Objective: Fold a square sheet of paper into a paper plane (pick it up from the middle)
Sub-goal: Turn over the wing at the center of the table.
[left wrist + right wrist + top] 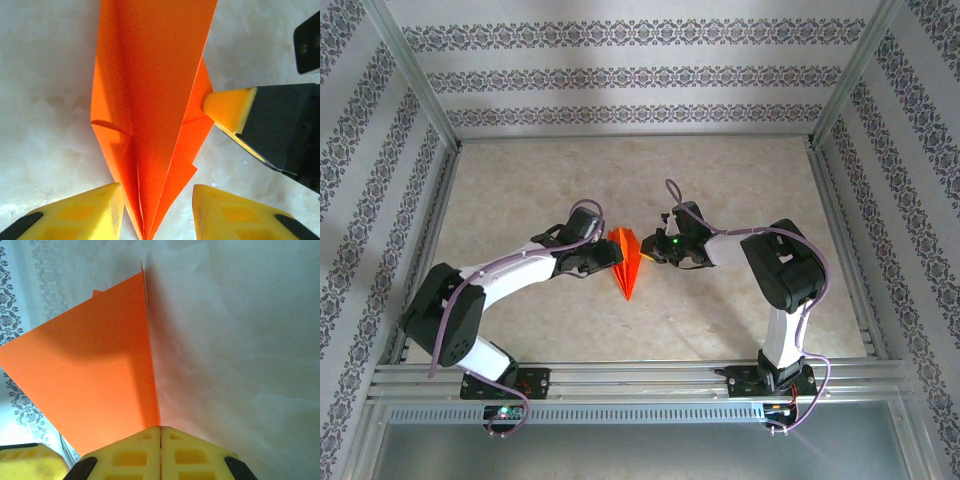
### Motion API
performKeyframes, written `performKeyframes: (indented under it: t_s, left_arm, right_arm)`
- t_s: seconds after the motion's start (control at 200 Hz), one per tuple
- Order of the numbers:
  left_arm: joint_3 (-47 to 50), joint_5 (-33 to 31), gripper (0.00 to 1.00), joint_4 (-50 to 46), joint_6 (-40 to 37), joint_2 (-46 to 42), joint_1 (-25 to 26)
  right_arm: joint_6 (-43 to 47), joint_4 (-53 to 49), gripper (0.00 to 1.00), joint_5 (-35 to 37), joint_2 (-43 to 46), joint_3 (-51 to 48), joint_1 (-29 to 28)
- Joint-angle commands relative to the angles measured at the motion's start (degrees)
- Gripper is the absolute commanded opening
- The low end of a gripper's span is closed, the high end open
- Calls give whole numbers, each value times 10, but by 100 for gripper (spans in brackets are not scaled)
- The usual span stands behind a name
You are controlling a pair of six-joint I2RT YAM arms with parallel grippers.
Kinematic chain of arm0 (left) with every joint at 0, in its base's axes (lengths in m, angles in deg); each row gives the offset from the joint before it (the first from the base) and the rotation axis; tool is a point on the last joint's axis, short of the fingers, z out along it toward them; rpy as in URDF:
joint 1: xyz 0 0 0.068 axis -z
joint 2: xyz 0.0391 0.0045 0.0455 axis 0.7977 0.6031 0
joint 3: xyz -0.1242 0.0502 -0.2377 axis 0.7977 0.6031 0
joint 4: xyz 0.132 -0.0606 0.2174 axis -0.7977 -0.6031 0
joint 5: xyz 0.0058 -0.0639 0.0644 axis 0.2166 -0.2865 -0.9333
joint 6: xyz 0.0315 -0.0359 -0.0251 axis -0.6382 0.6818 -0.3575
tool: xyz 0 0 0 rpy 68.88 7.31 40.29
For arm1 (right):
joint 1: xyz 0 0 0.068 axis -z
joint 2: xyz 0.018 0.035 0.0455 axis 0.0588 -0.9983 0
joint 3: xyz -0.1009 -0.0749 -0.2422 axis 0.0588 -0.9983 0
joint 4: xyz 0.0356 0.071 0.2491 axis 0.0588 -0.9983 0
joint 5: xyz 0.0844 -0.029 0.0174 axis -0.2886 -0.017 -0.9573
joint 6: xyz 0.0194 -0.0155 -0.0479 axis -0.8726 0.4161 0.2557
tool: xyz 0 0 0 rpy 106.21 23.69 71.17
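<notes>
Flimsy, crease-prone paper plane (150, 75) wanted a centre-fold grip; right pincer (160, 440) seemingly pinched its wing, left pincer (156, 205) stood open.

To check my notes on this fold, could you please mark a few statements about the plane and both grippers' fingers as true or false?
1. The paper plane is bright orange. True.
2. The right gripper has its fingers shut on an edge of the plane. True.
3. The left gripper is clamped shut. False: its fingers stand apart, with the plane's narrow end between them.
4. The plane lies far from both grippers. False: it lies on the table directly between them, close to both.
</notes>
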Motion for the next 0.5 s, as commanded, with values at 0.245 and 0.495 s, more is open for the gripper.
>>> performKeyframes:
  t_s: [0.245,0.495]
  left_arm:
    - [-40,-28,36,-43,-4,67,18]
    - [-33,42,37,20,-5,85,21]
  right_arm:
    - [4,-4,8,1,17,10,-7]
    - [2,-5,7,-3,9,12,-6]
